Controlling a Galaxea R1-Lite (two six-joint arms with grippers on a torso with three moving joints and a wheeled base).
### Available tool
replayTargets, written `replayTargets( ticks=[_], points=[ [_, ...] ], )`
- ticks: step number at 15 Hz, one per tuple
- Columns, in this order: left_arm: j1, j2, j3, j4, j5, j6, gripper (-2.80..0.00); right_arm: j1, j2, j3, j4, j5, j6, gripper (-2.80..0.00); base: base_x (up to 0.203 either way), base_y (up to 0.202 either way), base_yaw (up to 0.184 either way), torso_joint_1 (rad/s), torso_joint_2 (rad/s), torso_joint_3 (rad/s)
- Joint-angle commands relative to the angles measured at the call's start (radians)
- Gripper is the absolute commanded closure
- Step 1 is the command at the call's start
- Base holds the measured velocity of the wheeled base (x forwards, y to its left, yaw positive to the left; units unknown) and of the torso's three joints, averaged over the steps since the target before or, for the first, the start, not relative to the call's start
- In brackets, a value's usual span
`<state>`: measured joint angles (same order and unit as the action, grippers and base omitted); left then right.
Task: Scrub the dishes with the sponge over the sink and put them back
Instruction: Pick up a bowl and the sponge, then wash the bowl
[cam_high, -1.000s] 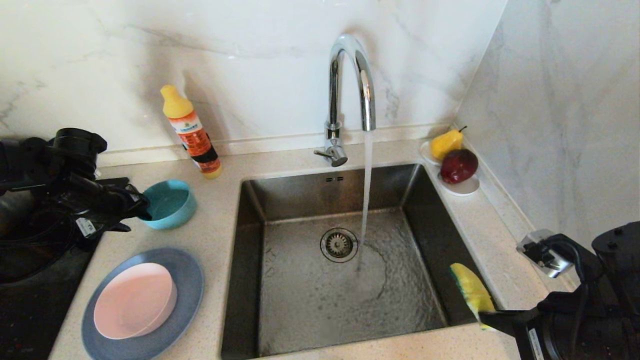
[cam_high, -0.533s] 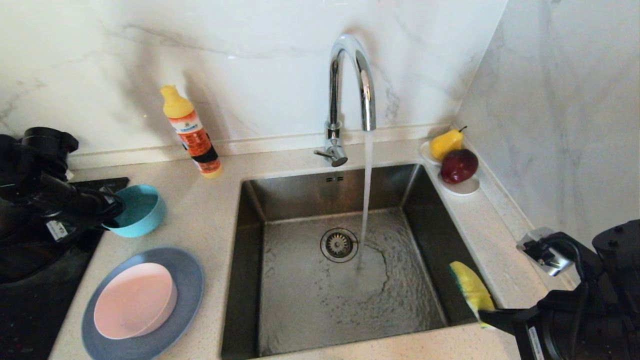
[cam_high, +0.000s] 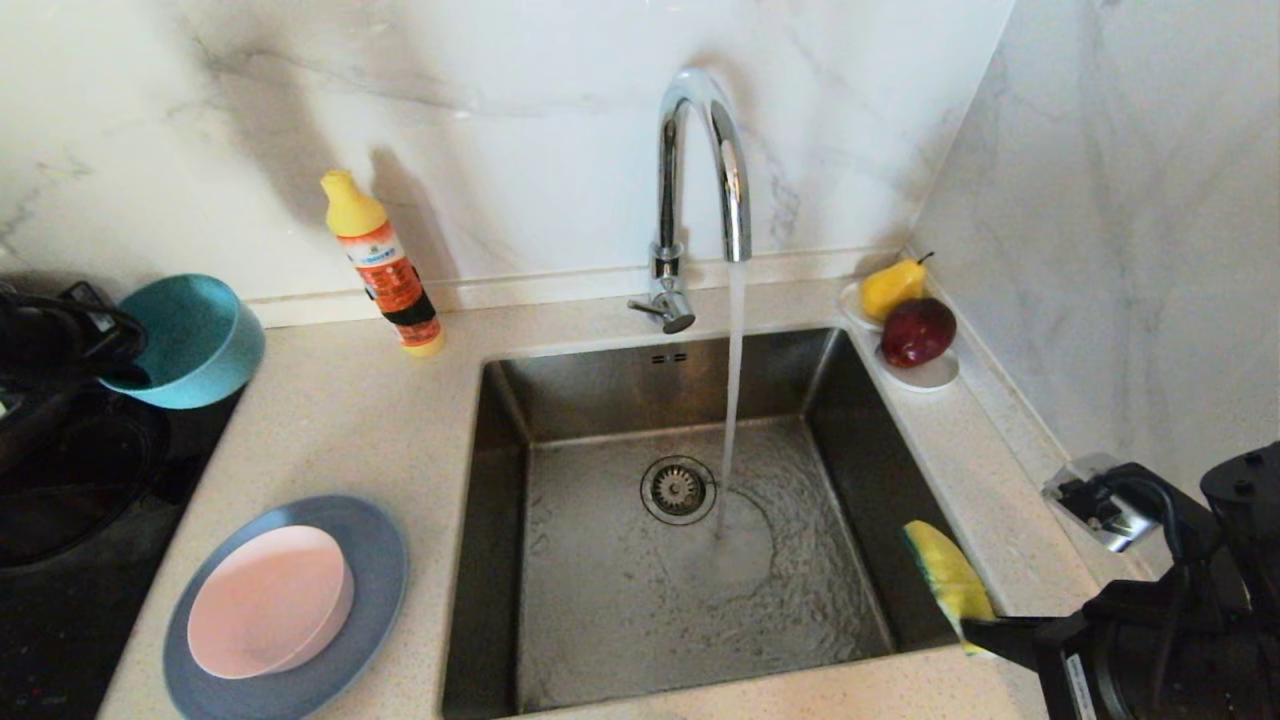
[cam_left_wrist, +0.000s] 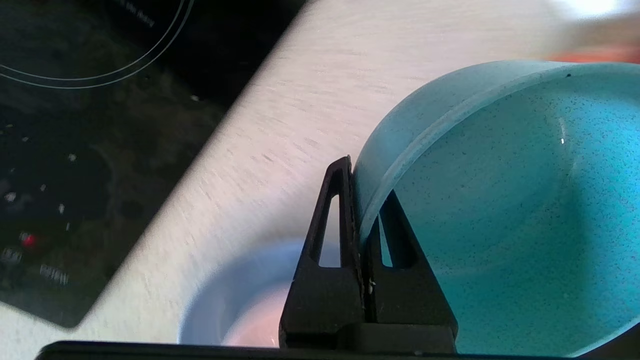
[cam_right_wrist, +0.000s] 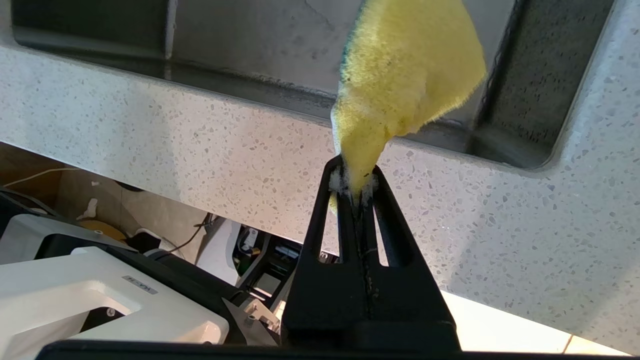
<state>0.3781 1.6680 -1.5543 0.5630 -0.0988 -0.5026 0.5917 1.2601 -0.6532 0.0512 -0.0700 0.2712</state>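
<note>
Two grippers are loaded. Left gripper (cam_left_wrist: 361, 200) pinches the rim of the teal bowl (cam_high: 190, 340), held clear of the counter at nine o'clock from the sink (cam_high: 640, 600). Right gripper (cam_right_wrist: 353, 187) clamps the sponge (cam_high: 948, 575) at the sink's four-o'clock corner. Plate (cam_high: 375, 560) and pink bowl (cam_high: 265, 600) wait at seven o'clock. Step: fetching the first dish. Next, judged: carry it over the basin to meet the sponge.

Curved chrome tap (cam_high: 700, 170) running water, yellow-capped orange detergent bottle (cam_high: 382, 265) upright against marble wall, small white dish (cam_high: 925, 372) bearing yellow pear (cam_high: 892, 287) and red apple (cam_high: 917, 331), black glass hob (cam_high: 70, 520) at left.
</note>
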Motion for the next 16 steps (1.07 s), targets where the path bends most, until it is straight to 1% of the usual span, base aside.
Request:
replayTargets(
  ticks=[1,2,4,5,7,8,10,11,12,14,16],
  points=[
    [-0.015,-0.234,0.03,0.012,-0.045,-0.004,0.0,0.0,-0.013,0.001,-0.001,0.001,0.003,0.0,0.0,0.0,0.0,0.0,0.0,0.0],
    [-0.063,-0.292,0.036,0.029,-0.062,-0.002,0.0,0.0,-0.015,0.003,-0.001,0.002,0.003,0.0,0.0,0.0,0.0,0.0,0.0,0.0],
    [-0.225,-0.338,0.052,0.054,-0.069,0.01,0.0,0.0,-0.022,0.001,-0.003,0.005,0.003,0.0,0.0,0.0,0.0,0.0,0.0,0.0],
    [-0.307,-0.347,0.063,0.062,-0.062,0.013,0.0,0.0,-0.031,0.002,-0.002,0.006,0.003,0.0,0.0,0.0,0.0,0.0,0.0,0.0],
    [-0.477,-0.343,0.096,0.067,-0.021,0.017,0.0,0.001,-0.045,0.009,-0.004,0.006,0.005,0.0,0.0,0.0,0.0,0.0,0.0,0.0],
    [-0.569,-0.328,0.118,0.065,0.014,0.018,0.0,0.001,-0.054,0.011,-0.005,0.006,0.003,0.0,0.0,0.0,0.0,0.0,0.0,0.0],
    [-0.743,-0.265,0.159,0.056,0.088,0.011,0.0,0.0,-0.08,0.005,-0.004,0.007,0.003,0.0,0.0,0.0,0.0,0.0,0.0,0.0],
    [-0.815,-0.201,0.177,0.039,0.114,-0.008,0.0,0.002,-0.09,0.006,-0.001,0.004,0.005,0.0,0.0,0.0,0.0,0.0,0.0,0.0],
    [-0.864,-0.145,0.187,0.014,0.131,-0.034,0.0,0.002,-0.098,0.006,0.003,0.002,0.005,0.0,0.0,0.0,0.0,0.0,0.0,0.0],
    [-0.931,-0.031,0.191,-0.059,0.168,-0.073,0.0,0.0,-0.107,0.0,0.006,-0.001,0.005,0.0,0.0,0.0,0.0,0.0,0.0,0.0],
    [-0.985,0.073,0.187,-0.146,0.206,-0.093,0.0,0.0,-0.101,-0.006,0.003,-0.001,0.005,0.0,0.0,0.0,0.0,0.0,0.0,0.0]
  ],
)
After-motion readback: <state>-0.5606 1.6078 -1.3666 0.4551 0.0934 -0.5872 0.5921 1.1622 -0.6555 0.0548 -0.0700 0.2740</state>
